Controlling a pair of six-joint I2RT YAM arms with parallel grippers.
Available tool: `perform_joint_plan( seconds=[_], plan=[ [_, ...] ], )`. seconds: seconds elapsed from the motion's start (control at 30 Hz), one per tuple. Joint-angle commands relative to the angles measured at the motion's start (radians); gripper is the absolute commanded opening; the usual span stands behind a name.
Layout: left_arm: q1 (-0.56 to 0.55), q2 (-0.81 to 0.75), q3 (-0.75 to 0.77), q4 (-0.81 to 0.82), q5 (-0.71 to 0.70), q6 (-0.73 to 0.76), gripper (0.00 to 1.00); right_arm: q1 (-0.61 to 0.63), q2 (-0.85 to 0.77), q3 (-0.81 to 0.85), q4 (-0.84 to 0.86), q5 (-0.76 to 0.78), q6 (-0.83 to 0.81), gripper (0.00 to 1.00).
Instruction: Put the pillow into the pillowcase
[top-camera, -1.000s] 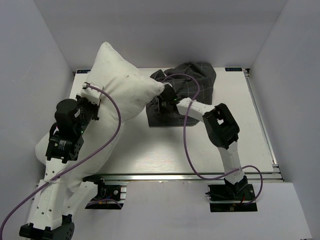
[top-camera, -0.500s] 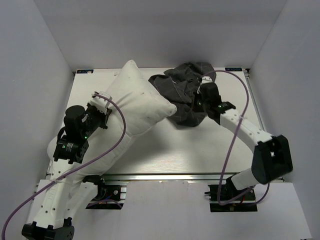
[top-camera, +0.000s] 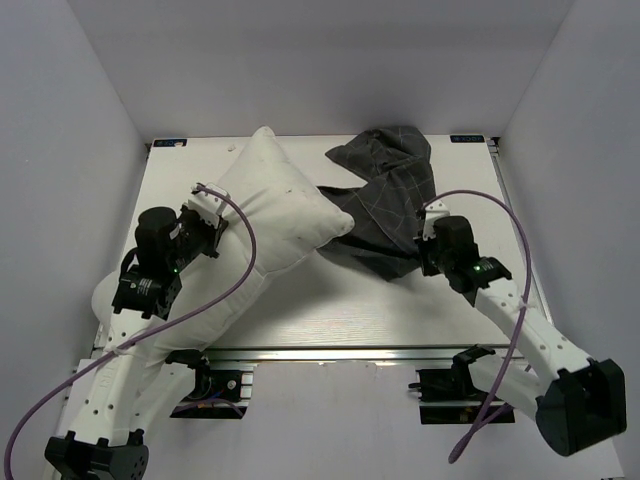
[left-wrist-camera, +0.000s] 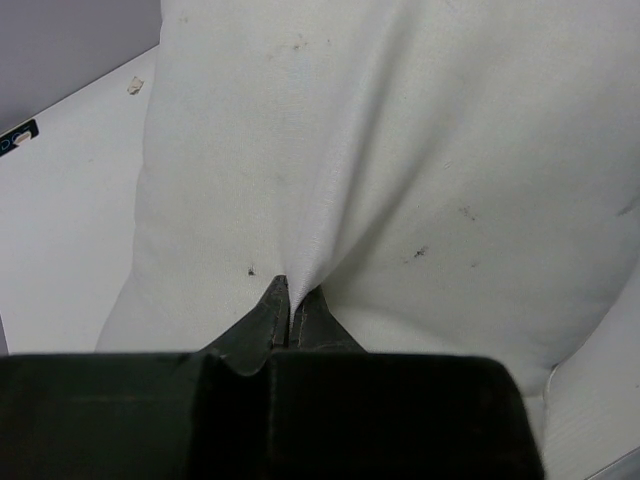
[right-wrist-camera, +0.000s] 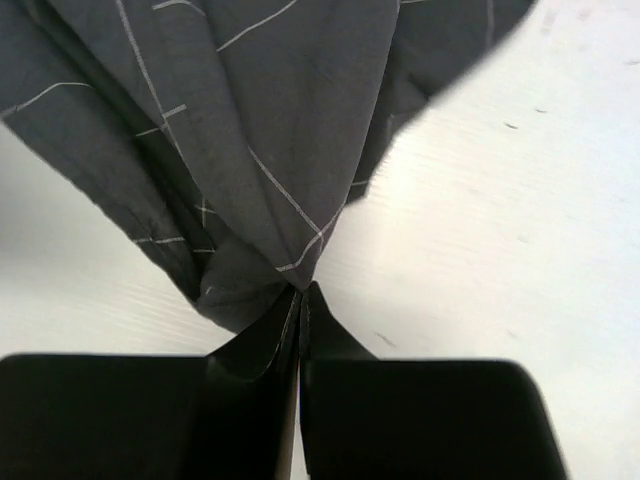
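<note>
Left claw (left-wrist-camera: 290, 300) pinches pillow (left-wrist-camera: 400, 150); right (right-wrist-camera: 300, 300), pillowcase (right-wrist-camera: 250, 120).

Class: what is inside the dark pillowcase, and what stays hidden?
The pillow lies almost wholly outside the pillowcase; only one corner meets the dark cloth. The crumpled folds cover the inside, so whether that corner has entered cannot be told.

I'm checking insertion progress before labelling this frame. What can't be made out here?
Top external: whether the pillow has its corner inside the pillowcase or just against it; crumpled folds hide the opening.
Top external: the pillow's near end, covered by the left arm.
Right wrist: the pillowcase beyond the pinch of the right gripper, cut off by the frame edges.
</note>
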Motion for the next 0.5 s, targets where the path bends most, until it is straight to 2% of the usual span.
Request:
perform_joint_plan(
  seconds=[0.0,0.07,0.17,0.2,0.3,0.33,0.37,0.4,0.47],
  plan=[
    [0.006,0.004,0.042,-0.002,-0.047,0.027,0.0,-0.012,-0.1,-0.051,-0.075,0.092,-0.174,0.0],
    [0.006,0.016,0.059,-0.03,-0.063,0.03,0.0,-0.031,-0.162,-0.045,-0.066,0.036,-0.234,0.0],
    [0.006,0.03,0.082,-0.068,-0.102,0.023,0.0,-0.033,-0.154,0.026,-0.147,-0.046,-0.307,0.0],
    [0.006,0.031,0.103,-0.079,-0.122,0.015,0.0,-0.032,-0.149,0.038,-0.173,-0.073,-0.397,0.0],
    [0.006,0.027,0.146,-0.115,-0.199,0.003,0.0,-0.036,-0.153,0.012,-0.152,-0.092,-0.478,0.0],
    [0.006,0.021,0.157,-0.129,-0.211,0.001,0.0,-0.038,-0.158,0.006,-0.15,-0.127,-0.537,0.05],
    [0.006,0.01,0.167,-0.135,-0.228,-0.002,0.0,-0.042,-0.179,0.009,-0.12,-0.144,-0.551,0.19],
    [0.006,0.002,0.187,-0.146,-0.23,-0.002,0.0,-0.045,-0.192,0.018,-0.112,-0.19,-0.57,0.43],
    [0.006,-0.014,0.204,-0.158,-0.23,-0.005,0.0,-0.045,-0.222,0.064,-0.071,-0.328,-0.616,0.65]
  ],
)
